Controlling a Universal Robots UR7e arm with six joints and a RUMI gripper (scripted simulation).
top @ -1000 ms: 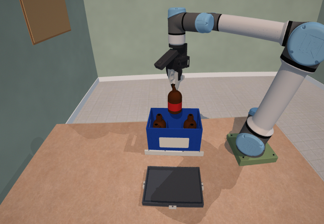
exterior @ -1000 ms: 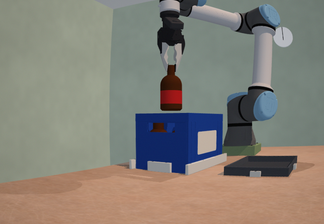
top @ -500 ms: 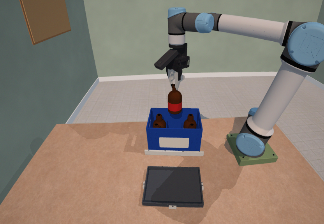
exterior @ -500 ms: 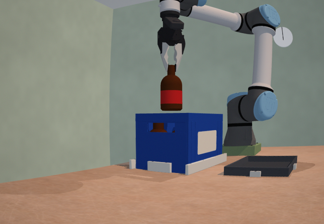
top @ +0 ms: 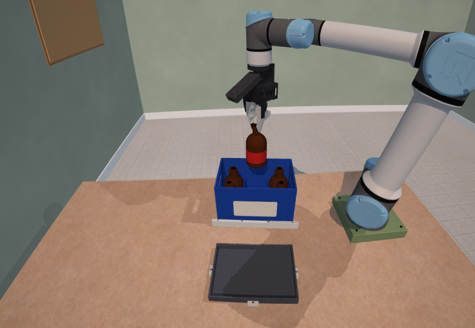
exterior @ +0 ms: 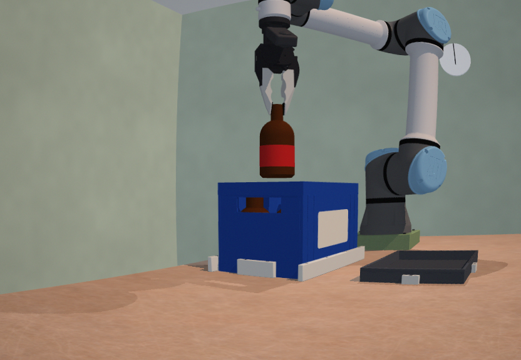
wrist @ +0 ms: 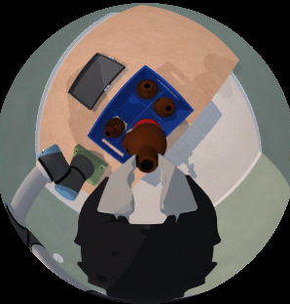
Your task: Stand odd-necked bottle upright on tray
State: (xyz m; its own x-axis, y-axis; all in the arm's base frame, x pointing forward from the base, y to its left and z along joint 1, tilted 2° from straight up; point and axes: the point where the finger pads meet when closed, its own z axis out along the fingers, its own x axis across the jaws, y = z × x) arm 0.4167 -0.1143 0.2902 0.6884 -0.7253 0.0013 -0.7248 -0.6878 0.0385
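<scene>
One bottle (top: 256,150) (exterior: 277,154) (wrist: 147,141) hangs upright from the downward-pointing gripper (top: 254,124) (exterior: 277,109) (wrist: 147,161).

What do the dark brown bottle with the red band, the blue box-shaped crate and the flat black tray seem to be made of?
Dark brown bottle with red band: probably glass or plastic; smooth, dark, no clear see-through.
Blue box-shaped crate: likely moulded plastic; even colour, cut-out handle.
Flat black tray: plastic or painted metal; uniform, dull finish.
</scene>
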